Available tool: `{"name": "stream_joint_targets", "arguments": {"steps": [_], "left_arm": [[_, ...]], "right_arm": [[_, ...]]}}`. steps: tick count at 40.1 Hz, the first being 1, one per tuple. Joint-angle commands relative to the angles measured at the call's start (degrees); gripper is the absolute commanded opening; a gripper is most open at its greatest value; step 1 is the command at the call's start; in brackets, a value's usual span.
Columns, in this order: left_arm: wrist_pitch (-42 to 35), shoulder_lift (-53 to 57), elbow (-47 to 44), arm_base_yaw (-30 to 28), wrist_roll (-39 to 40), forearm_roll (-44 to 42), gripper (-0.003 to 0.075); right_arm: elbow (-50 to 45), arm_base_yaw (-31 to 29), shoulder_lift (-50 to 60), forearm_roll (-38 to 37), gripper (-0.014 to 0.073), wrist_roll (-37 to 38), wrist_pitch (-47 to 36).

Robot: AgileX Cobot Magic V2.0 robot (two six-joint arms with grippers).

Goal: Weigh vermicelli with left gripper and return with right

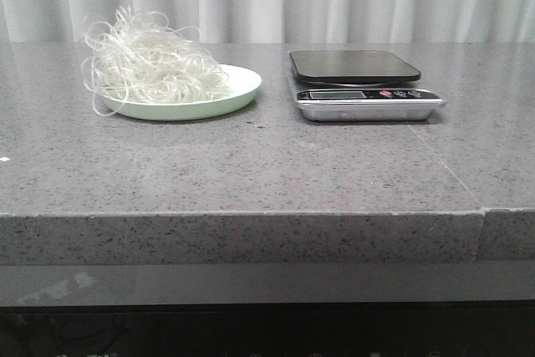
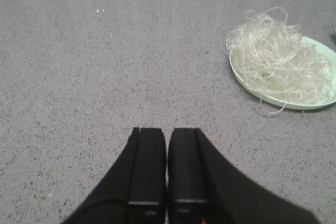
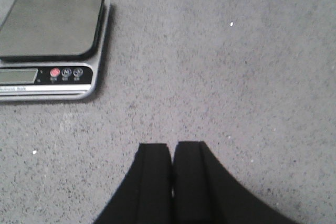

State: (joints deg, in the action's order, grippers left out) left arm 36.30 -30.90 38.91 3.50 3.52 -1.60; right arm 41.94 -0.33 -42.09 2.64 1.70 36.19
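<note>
Vermicelli [image 1: 155, 64] fills a green plate [image 1: 238, 89] on grey speckled stone [image 1: 251, 173]; both grippers' jaws pressed together, empty.

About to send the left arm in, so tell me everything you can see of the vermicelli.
The vermicelli is a fluffy nest of thin, curly, translucent whitish strands, heaped on the pale green plate left of the scale. It sits toward the plate's left side, with stray loops sticking up and hanging over that rim. Neither gripper touches it.
</note>
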Motion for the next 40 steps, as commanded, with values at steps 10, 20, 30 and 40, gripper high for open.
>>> {"name": "stream_joint_targets", "arguments": {"steps": [10,20,30,40], "left_arm": [[-5.02,-1.13,0.87,0.43,0.10,0.19,0.0154],[-6.20,-1.13,0.87,0.43,0.10,0.19,0.0356],[-9.05,-2.99,1.80,1.28,0.10,1.60,0.0501],[-10.70,-13.88,8.34,11.29,-2.78,1.22,0.0501]], "right_arm": [[1.82,-0.14,-1.50,-0.01,0.0404,-1.25,-2.00],[1.82,-0.14,-1.50,-0.01,0.0563,-1.25,-2.05],[1.82,-0.14,-1.50,-0.01,0.0563,-1.25,-1.98],[1.82,-0.14,-1.50,-0.01,0.0563,-1.25,-1.98]]}}
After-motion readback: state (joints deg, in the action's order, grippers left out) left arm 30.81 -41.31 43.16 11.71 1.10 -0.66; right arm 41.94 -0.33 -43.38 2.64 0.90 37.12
